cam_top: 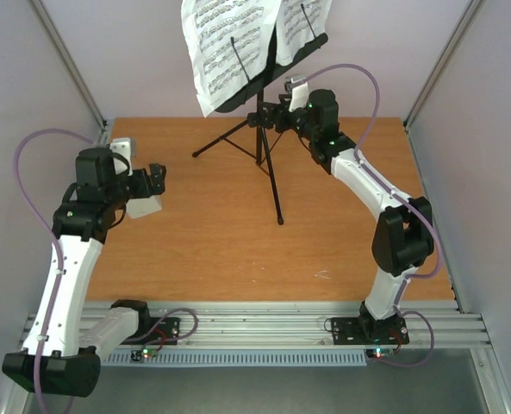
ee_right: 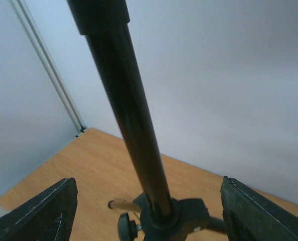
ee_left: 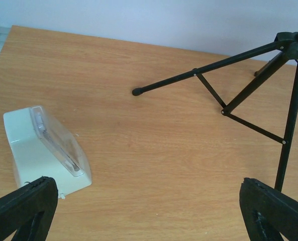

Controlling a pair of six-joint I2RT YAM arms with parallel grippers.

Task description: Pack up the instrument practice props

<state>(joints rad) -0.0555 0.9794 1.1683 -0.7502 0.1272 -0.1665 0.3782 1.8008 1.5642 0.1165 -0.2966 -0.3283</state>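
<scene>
While spread wide about the black pole of the music stand (cam_top: 270, 164) at the counter (cam_top: 238, 250) rear: right pincer (ee_right: 151, 211), gripping nothing. Left pincer (ee_left: 149, 208) likewise wide, empty, near the pale metronome (ee_left: 45, 148) at counter left. Sheet-music pages (cam_top: 229, 43) on the desk: printed staves, wording too small to read.

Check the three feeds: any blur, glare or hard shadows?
Top external: even light, sheet music sharp, no hard shadows on the table. Left wrist: metronome crisp; left fingers dark, slightly soft. Right wrist: stand pole very close, soft, faint sheen; right fingers blurred.
</scene>
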